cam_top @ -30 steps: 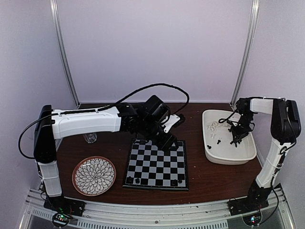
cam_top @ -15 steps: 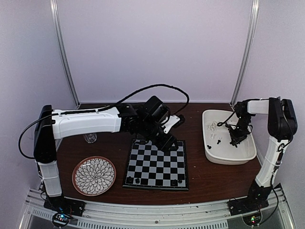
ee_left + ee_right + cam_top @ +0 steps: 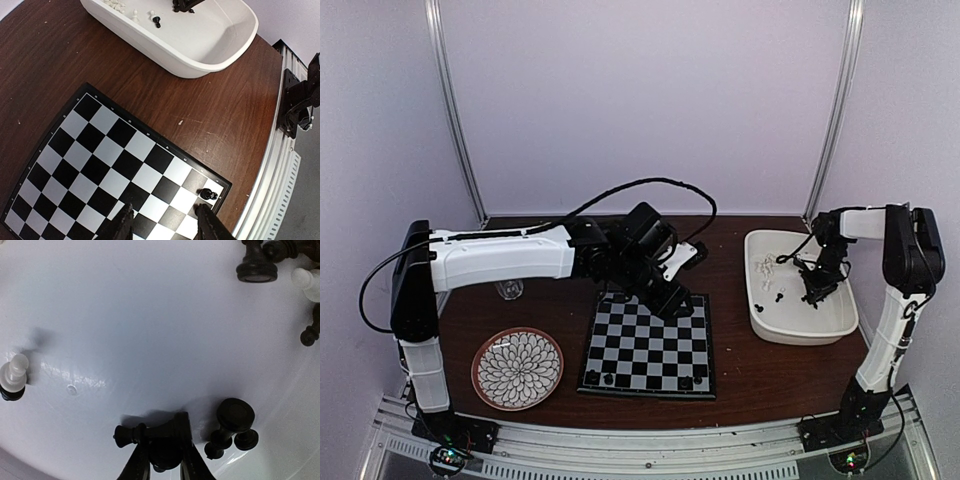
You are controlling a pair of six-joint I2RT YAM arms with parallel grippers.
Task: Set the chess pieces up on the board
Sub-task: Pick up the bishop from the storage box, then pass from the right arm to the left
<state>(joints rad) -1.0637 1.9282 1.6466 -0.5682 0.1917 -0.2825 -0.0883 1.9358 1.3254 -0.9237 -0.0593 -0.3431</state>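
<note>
Right jaws: drawn in narrow around a black piece (image 3: 165,457) on the floor of the white tub (image 3: 150,315). Fingertips (image 3: 137,462) tight to either side of it by the look, so logged as gripping. Taken from above, probably to bring it out upright.

Just past the fingertips, touching or nearly: a fallen black piece (image 3: 145,433) on its side, at risk of being dragged along on the lift. Just right of that, a small knot of black pieces (image 3: 231,430). Further out, a lone white piece (image 3: 12,372) at the left edge, and more of both colours in the top right corner. Arm dipped into the tub for the obvious reason: loose stock all in there.

Left jaws: open, nothing between the fingers (image 3: 207,222), hanging over the far right corner of the board (image 3: 650,340). Probably parked there out of the right arm's way, or waiting for a piece; a guess only.

Board flat on the desk (image 3: 760,385), between the flowered plate (image 3: 517,368) on its left and the tub on its right, well apart from each. On it, only a few near-row pieces (image 3: 592,378), all black, grouped toward the two near corners. Every other square bare, and most chess pieces (image 3: 765,265) in the tub, so judged early in the task.

Next, presumably: up clear of the tub rim, across to the board, down on a back-row square.
</note>
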